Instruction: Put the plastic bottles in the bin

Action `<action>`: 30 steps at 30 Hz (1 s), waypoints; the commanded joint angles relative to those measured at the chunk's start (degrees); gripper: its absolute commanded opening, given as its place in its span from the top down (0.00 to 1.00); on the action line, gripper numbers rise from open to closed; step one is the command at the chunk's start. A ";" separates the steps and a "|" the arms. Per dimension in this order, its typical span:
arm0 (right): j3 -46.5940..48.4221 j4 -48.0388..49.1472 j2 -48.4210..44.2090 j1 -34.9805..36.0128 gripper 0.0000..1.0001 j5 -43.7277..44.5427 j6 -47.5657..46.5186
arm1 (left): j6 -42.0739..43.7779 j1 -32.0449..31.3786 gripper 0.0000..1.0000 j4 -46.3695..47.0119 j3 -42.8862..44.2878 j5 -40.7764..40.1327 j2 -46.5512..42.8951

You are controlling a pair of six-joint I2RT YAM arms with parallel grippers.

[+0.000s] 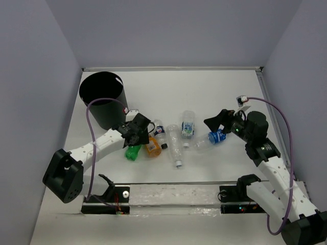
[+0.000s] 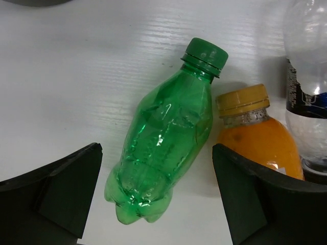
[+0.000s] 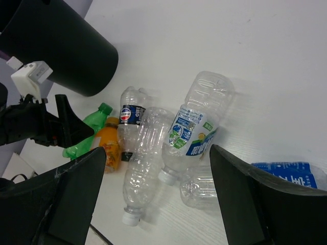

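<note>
My left gripper [image 2: 158,201] is open, its fingers on either side of the base of a green bottle [image 2: 163,132] lying on the white table, without touching it. In the top view this gripper [image 1: 138,131] hovers over that bottle [image 1: 133,152]. An orange bottle [image 2: 260,140] lies right beside it. The black bin [image 1: 102,99] stands at the back left. My right gripper [image 3: 158,194] is open and empty above several clear bottles: one with a dark blue label [image 3: 130,120], a long plain one [image 3: 143,163], one with a blue-white label [image 3: 196,127] and one with a blue label [image 3: 286,171].
The bottles lie in a loose cluster at the table's middle [image 1: 176,138]. Grey walls enclose the table on three sides. A clear rail [image 1: 168,194] runs along the near edge between the arm bases.
</note>
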 commanded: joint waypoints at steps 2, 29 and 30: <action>-0.63 3.70 -1.67 0.51 0.13 -0.56 -1.02 | 1.24 1.63 0.01 2.84 -0.77 -2.66 2.70; -0.63 5.81 5.96 1.12 0.08 -1.97 0.30 | 5.90 5.06 0.63 7.33 -2.27 4.89 -1.75; -0.63 6.16 6.58 1.12 0.08 -1.71 0.39 | 5.82 4.97 0.65 6.99 -2.01 5.77 -3.17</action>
